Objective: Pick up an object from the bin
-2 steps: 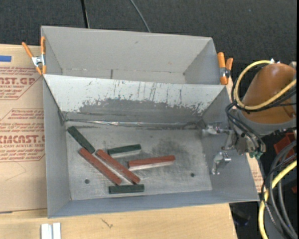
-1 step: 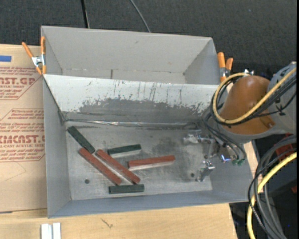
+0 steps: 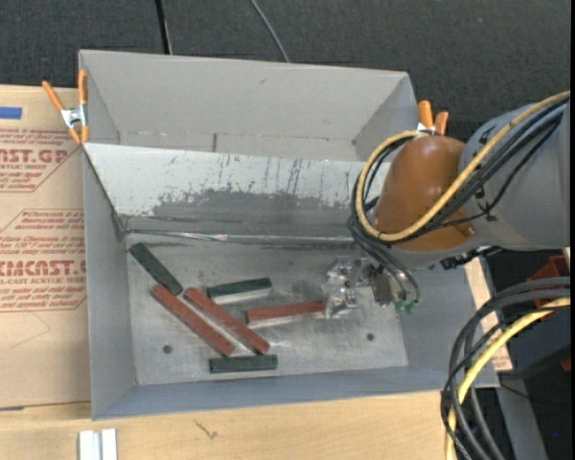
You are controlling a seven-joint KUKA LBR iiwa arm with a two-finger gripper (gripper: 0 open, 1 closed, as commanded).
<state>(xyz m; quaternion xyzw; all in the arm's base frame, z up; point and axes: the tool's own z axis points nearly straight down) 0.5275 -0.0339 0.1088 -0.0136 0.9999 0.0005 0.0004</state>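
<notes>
The arm comes in from the right and bends down over the right side of the grey bin (image 3: 240, 103), its orange wrist cover (image 3: 417, 195) hanging above the back slope with yellow and black cables (image 3: 369, 175) looped around it. Below the cover, the gripper (image 3: 348, 290) is low over the bin floor, right of the middle. From where I stand it is a tangle of bright metal, and I cannot tell whether the claw is wide or narrow, nor whether anything sits in it. A reddish-brown flat stick (image 3: 286, 311) lies just to its left, its right end reaching up to the claw; whether they touch I cannot make out. Just above that stick lies a dark green stick (image 3: 240, 287) with a pale edge. Further left, two longer reddish-brown sticks (image 3: 211, 320) lie side by side on a slant, with another dark green stick (image 3: 155, 268) beyond them near the left wall, and a short dark green bar (image 3: 242, 362) close to the front wall
</notes>
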